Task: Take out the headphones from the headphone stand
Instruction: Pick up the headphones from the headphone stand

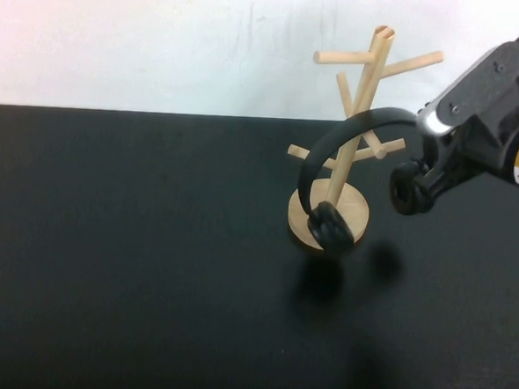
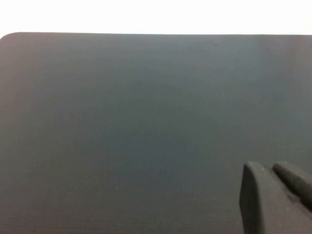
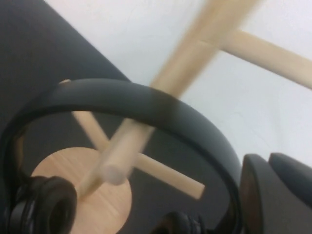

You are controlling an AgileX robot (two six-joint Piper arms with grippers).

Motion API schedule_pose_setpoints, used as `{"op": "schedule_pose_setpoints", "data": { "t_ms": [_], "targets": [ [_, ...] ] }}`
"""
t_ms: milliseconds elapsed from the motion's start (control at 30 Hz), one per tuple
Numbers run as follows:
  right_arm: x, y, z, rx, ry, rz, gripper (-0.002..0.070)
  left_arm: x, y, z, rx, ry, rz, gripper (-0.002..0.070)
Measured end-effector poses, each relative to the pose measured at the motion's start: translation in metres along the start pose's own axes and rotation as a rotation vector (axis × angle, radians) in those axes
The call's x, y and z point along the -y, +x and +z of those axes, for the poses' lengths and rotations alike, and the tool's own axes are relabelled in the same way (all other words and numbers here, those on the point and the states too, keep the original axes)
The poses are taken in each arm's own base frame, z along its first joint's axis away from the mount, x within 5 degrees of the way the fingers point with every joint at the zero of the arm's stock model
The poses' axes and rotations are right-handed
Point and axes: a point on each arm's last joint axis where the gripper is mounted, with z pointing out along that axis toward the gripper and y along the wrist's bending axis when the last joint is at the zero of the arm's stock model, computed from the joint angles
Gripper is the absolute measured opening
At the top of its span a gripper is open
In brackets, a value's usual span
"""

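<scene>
The black headphones (image 1: pixel 352 130) hang in the air at the wooden headphone stand (image 1: pixel 370 69). Their headband arcs across the front of the slanted pole. One ear cup (image 1: pixel 331 227) hangs over the round base (image 1: pixel 357 209); the other (image 1: pixel 410 188) hangs below my right gripper (image 1: pixel 428 147). That gripper is shut on the headband's right end. In the right wrist view the headband (image 3: pixel 146 102) curves past a peg down to my right gripper (image 3: pixel 243 204), with the stand (image 3: pixel 185 63) behind it. My left gripper (image 2: pixel 273 195) shows only in the left wrist view, over bare table.
The black table (image 1: pixel 132 266) spreads to the left and the front of the stand. A white wall (image 1: pixel 163 39) runs behind the table's far edge. The ear cups cast two shadows (image 1: pixel 320 282) on the table in front of the base.
</scene>
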Motion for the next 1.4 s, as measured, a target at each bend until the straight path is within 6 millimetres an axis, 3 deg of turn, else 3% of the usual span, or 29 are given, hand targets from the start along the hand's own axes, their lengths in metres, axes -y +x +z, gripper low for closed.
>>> {"op": "schedule_pose_setpoints", "data": {
  "t_ms": [100,267,300,367,467,700,900,933,1000,1033,1267,1400],
  "targets": [
    [-0.01,0.001,0.0,-0.076,-0.013,-0.042,0.0119,0.0,0.0,0.0,0.0,0.0,0.0,0.0002],
    [-0.019,0.005,0.001,-0.168,-0.013,0.002,0.0393,0.0,0.0,0.0,0.0,0.0,0.0,0.0002],
    [-0.027,0.022,0.009,-0.226,-0.043,-0.012,0.0288,0.0,0.0,0.0,0.0,0.0,0.0,0.0002],
    [-0.028,0.023,0.01,-0.239,-0.04,0.006,0.0376,0.0,0.0,0.0,0.0,0.0,0.0,0.0002],
    [-0.032,0.028,0.017,-0.245,-0.062,0.004,0.0423,0.0,0.0,0.0,0.0,0.0,0.0,0.0002],
    [-0.044,0.043,0.046,-0.271,-0.114,0.013,0.0435,0.0,0.0,0.0,0.0,0.0,0.0,0.0002],
    [-0.04,0.04,0.049,-0.279,-0.096,0.052,0.0435,0.0,0.0,0.0,0.0,0.0,0.0,0.0002],
    [-0.023,0.016,0.035,-0.231,-0.031,0.058,0.0414,0.0,0.0,0.0,0.0,0.0,0.0,0.0002],
    [-0.018,0.018,0.028,-0.29,0.004,0.065,0.0336,0.0,0.0,0.0,0.0,0.0,0.0,0.0002],
    [-0.034,0.042,0.042,-0.351,-0.054,0.058,0.0382,0.0,0.0,0.0,0.0,0.0,0.0,0.0002],
    [-0.026,0.039,0.013,-0.43,0.01,0.177,0.008,0.0,0.0,0.0,0.0,0.0,0.0,0.0002],
    [-0.032,0.041,-0.01,-0.411,-0.002,0.245,0.0009,0.0,0.0,0.0,0.0,0.0,0.0,0.0002]
  ]
}}
